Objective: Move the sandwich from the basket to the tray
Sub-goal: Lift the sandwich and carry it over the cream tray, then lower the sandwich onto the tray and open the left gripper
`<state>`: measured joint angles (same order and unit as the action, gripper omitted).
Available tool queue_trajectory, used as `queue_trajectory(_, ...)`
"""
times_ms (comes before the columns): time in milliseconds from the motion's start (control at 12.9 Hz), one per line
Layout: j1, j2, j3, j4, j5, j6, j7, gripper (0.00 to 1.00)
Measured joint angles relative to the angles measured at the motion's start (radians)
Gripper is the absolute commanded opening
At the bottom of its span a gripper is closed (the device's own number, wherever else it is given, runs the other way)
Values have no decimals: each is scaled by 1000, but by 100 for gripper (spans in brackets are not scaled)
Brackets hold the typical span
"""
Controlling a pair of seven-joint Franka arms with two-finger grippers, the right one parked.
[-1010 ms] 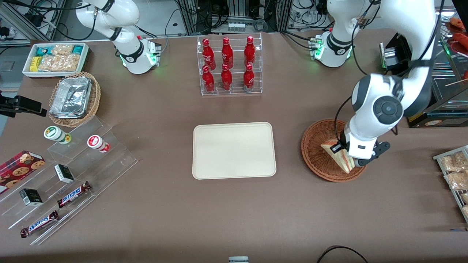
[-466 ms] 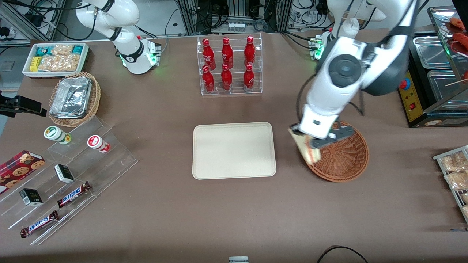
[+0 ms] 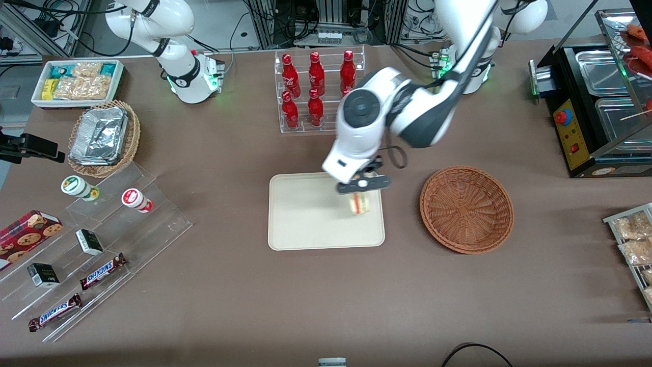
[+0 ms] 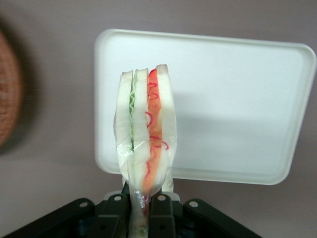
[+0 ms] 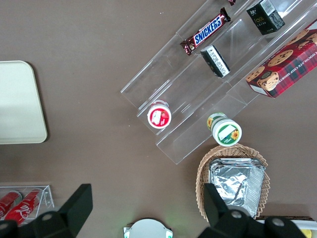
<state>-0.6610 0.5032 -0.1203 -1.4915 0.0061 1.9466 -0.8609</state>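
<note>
Clamped jaws of the gripper [image 4: 140,207] hold the sandwich [image 4: 145,144] (wrapper unlabelled) above the tray [image 3: 300,219].

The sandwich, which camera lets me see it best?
The left wrist view. There the sandwich is near the middle of the picture, its green and red filling layers plain, pinched in the gripper above the tray. The front view shows only a small bit of it under the gripper. The right wrist view does not show it.
</note>
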Motion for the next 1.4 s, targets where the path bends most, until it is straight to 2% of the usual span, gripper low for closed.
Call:
queue_trajectory(155, -42, 75, 0, 24, 0, 89, 0, 0)
queue_trajectory(466, -59, 165, 0, 32, 10, 197, 7, 0)
queue_trajectory(777, -76, 231, 0, 34, 85, 231, 6, 0)
queue_trajectory(854, -76, 242, 1, 34, 89, 235, 6, 25)
queue_trajectory(932, -76, 251, 1, 34, 89, 238, 6, 97)
queue_trajectory(1010, -76, 253, 1, 36, 90, 239, 6, 100)
queue_trajectory(1398, -76, 235, 3, 67, 90, 223, 4, 100)
